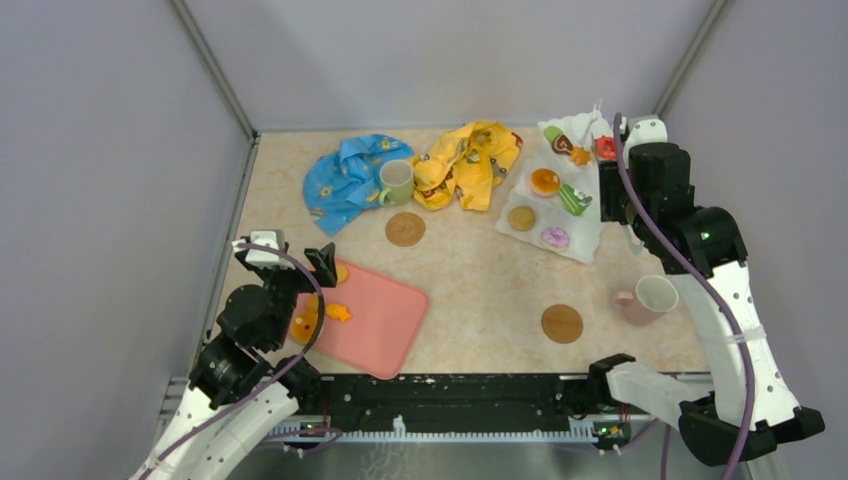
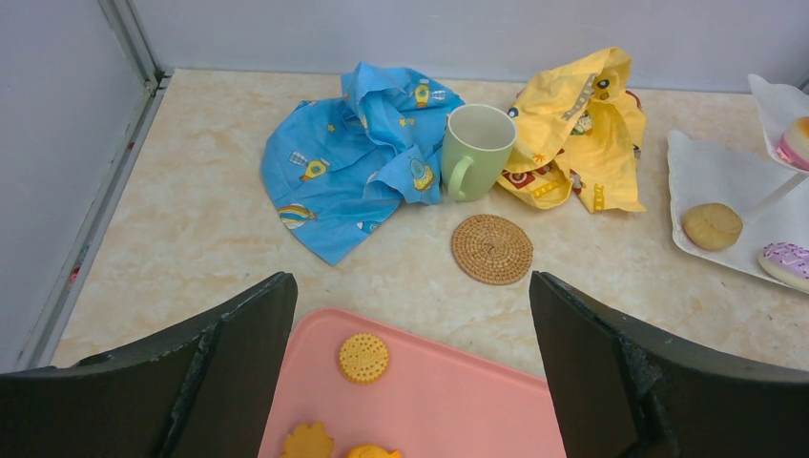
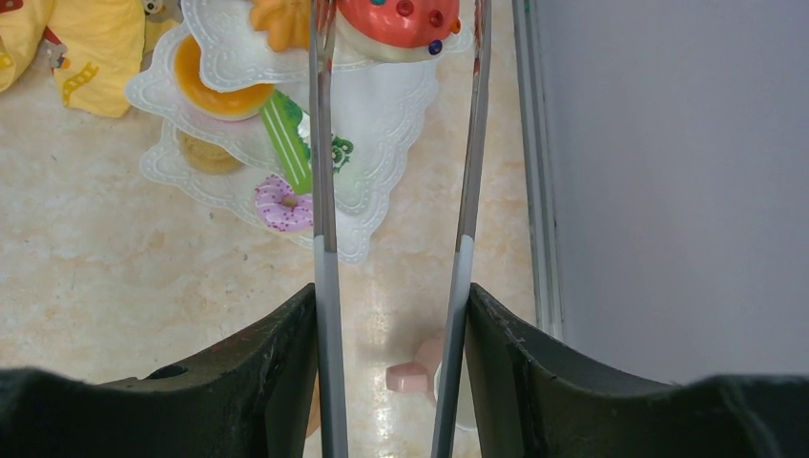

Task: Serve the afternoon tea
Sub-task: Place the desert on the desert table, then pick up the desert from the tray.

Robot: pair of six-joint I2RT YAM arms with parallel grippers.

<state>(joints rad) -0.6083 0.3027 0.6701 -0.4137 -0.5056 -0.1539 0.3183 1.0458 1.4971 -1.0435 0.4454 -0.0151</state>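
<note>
Pale green mug [image 2: 476,149], pink tray [image 2: 458,401]

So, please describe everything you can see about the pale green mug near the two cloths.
The pale green mug stands upright on the table, its round mouth open upward and, as far as visible, empty. It looks like smooth glazed ceramic, with one loop handle turned toward the front. It sits between the blue cloth and the yellow cloth, and both seem to touch its sides. A round woven coaster lies just in front, apart from it. No gripper is near it.
</note>
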